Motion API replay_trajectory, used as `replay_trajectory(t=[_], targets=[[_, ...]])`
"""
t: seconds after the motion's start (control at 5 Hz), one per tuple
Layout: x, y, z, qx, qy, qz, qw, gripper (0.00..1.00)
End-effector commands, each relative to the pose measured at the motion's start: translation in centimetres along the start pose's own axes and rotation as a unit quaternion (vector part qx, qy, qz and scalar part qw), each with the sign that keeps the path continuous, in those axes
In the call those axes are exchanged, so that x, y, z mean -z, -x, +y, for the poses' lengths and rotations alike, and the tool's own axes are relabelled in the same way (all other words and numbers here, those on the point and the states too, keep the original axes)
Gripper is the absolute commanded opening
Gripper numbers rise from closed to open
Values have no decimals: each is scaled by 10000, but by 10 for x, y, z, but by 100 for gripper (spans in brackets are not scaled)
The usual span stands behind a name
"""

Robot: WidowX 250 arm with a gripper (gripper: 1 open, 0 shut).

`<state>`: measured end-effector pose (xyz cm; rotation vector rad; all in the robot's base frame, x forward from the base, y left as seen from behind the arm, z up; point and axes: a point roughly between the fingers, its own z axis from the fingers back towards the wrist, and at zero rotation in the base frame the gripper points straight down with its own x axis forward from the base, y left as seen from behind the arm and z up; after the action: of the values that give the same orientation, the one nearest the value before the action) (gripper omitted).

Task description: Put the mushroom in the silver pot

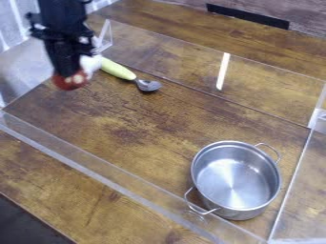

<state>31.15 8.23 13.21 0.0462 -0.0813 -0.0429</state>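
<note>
Dark-red mushroom [69,80] clamped in the gripper [72,71], clear of the table [152,119]: pickup done. Left: carry to the silver pot [237,183], well apart, and release.

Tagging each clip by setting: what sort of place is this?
Likely a lab bench, not a kitchen: a wooden table walled by clear acrylic panels, a gripper holding a mushroom, plus a silver pot and yellow-handled spoon as props.
</note>
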Motion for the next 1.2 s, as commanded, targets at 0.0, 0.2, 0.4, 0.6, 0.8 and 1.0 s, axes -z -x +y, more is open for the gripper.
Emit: replay_trajectory(t=[0.0,0.2,0.4,0.6,0.8,1.0], targets=[[-34,-9,-47,439,27,-514,9977,0],[-31,-10,-96,850,238,-500,9948,0],[-25,-8,-146,1099,398,-466,9920,0],[-14,-1,-188,1378,537,-345,9884,0],[-4,6,-216,1439,725,-187,9868,0],[14,3,-224,1350,765,53,9879,0]])
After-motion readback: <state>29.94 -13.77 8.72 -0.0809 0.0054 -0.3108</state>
